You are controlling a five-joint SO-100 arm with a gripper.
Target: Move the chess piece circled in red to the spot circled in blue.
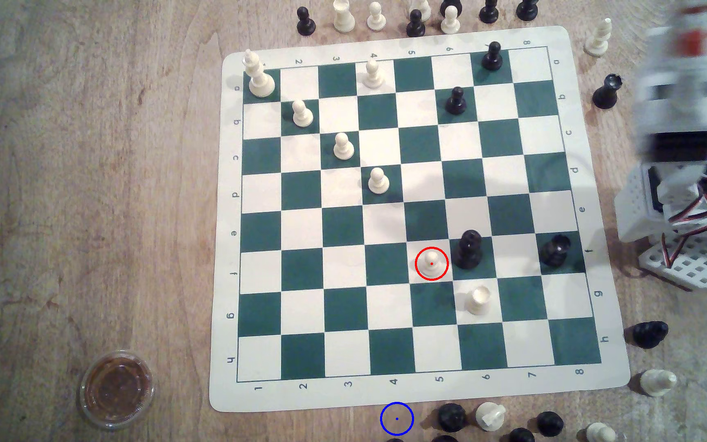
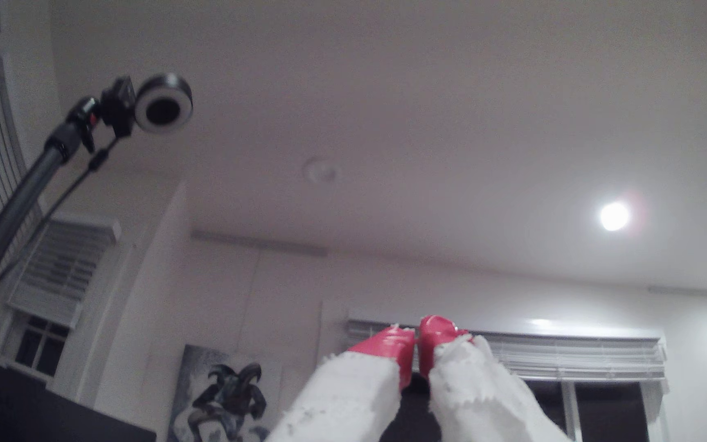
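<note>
Nothing done yet: the small cream-white plastic pawn with a ball head (image 1: 431, 261) stands on the board, the blue-ringed patch of worn wood (image 1: 396, 418) bare. The red-tipped fingers (image 2: 403, 340), pressed together and gripping nothing, point at the ceiling.

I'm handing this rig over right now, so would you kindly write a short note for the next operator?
Claw: red tips together, holding nothing, pointing up toward the ceiling in the wrist view; the arm is blurred at the exterior view's right edge, off the board.
Red-circled white pawn: upright on its light square, row f, column 5, beside a black piece.
Blue-circled spot: bare wood just below the mat's lower edge, unoccupied.
Done: nothing yet; pawn untouched.
Left: reach, grasp the pawn, carry it to the blue ring, release.
</note>
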